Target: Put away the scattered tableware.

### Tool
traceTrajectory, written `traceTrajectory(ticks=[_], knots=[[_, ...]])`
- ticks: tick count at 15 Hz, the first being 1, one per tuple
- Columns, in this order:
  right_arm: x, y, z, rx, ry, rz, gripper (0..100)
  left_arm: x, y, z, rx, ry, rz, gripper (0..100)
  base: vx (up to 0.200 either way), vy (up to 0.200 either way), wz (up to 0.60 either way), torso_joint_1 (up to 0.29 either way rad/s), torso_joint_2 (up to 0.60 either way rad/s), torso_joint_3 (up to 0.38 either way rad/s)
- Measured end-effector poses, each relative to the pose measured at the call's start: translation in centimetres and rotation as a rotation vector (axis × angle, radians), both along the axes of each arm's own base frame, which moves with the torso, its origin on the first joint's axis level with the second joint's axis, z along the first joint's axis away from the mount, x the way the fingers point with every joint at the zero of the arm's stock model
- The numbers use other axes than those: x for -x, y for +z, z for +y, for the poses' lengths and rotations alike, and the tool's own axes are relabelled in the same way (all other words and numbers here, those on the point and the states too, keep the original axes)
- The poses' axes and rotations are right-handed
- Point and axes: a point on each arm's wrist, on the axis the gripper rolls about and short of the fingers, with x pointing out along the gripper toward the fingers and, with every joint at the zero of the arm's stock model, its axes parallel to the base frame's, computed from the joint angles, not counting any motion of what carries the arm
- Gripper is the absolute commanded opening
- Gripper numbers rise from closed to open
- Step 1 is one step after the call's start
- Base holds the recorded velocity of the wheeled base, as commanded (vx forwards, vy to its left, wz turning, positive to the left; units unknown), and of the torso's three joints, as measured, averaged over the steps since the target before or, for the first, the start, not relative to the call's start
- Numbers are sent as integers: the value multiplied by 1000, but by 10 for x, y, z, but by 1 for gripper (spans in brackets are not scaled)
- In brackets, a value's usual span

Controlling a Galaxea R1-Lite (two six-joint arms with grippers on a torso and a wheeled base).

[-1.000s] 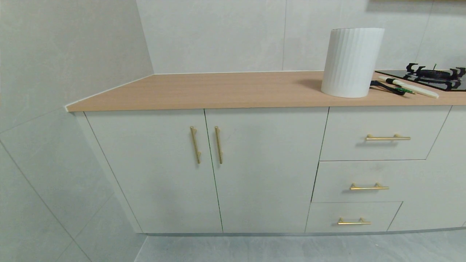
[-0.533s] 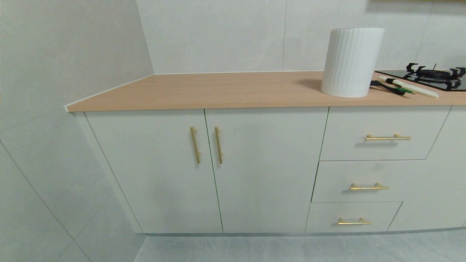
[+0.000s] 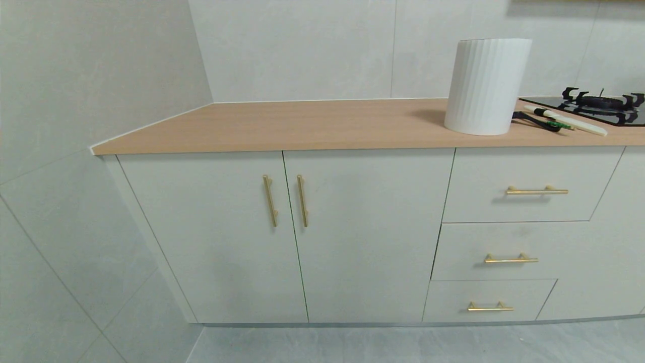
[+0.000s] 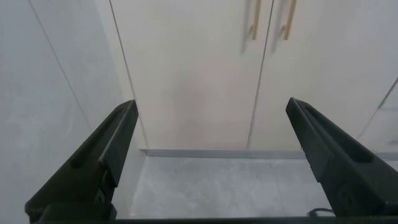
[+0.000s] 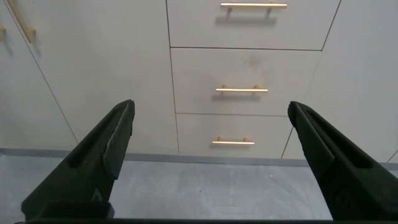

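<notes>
Tableware (image 3: 564, 121) lies where it lay a second ago — on the countertop (image 3: 302, 123), just beside the white canister (image 3: 486, 85). Left gripper (image 4: 210, 109) hangs low facing the cabinet doors (image 4: 186, 74), right gripper (image 5: 210, 107) facing the drawers (image 5: 249, 68) — both spread wide, holding nothing.

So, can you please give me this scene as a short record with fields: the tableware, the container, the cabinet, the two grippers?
white ribbed container: upright on the counter
utensils: lying on the counter, between the container and the stove
doors: two, shut
drawers: three, shut
left gripper: open, empty, facing the doors
right gripper: open, empty, facing the drawers
</notes>
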Motion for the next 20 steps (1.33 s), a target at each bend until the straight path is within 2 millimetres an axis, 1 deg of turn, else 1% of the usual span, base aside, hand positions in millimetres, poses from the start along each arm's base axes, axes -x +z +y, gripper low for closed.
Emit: traceTrajectory(ticks=[8, 20], knots=[[0, 0, 0, 0, 1, 1, 100, 0, 0, 0, 0, 0, 0, 100, 0, 0, 0, 0, 0, 0], [0, 0, 0, -9, 0, 1, 100, 0, 0, 0, 1, 0, 0, 100, 0, -200, 0, 2, 1, 4]])
